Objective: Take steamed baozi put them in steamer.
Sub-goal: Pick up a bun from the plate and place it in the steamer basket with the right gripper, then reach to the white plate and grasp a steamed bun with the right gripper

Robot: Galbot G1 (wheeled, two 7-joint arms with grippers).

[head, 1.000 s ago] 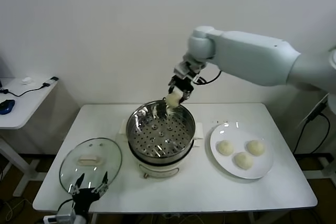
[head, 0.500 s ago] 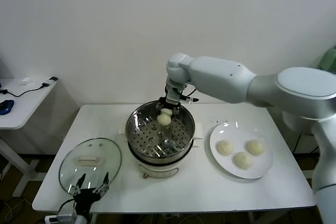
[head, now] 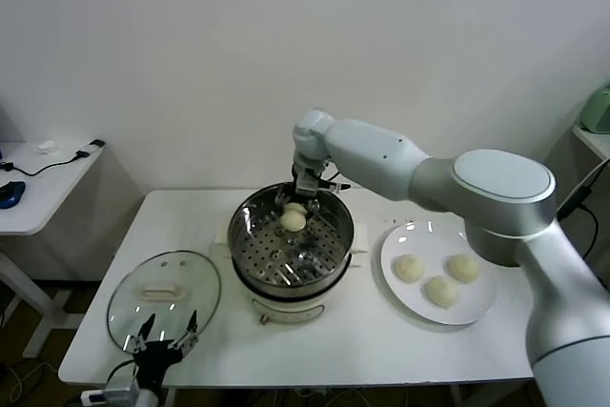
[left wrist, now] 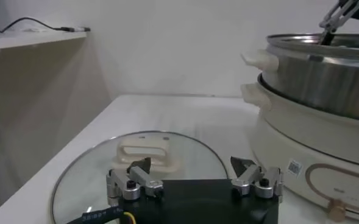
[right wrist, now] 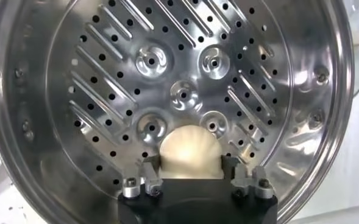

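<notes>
**Bun lowered into the steamer**

Our right gripper (head: 297,205) has swung from above the far rim down into the steamer (head: 292,240), and its jaws now stand apart around the bun (right wrist: 189,151), which rests on the perforated tray. We judge the next move is straight up, clear of the bun. Three buns (head: 437,278) wait on the plate (head: 395,285), nearer our right arm. Our left gripper (left wrist: 194,181) idles open over the lid (head: 162,297).
</notes>
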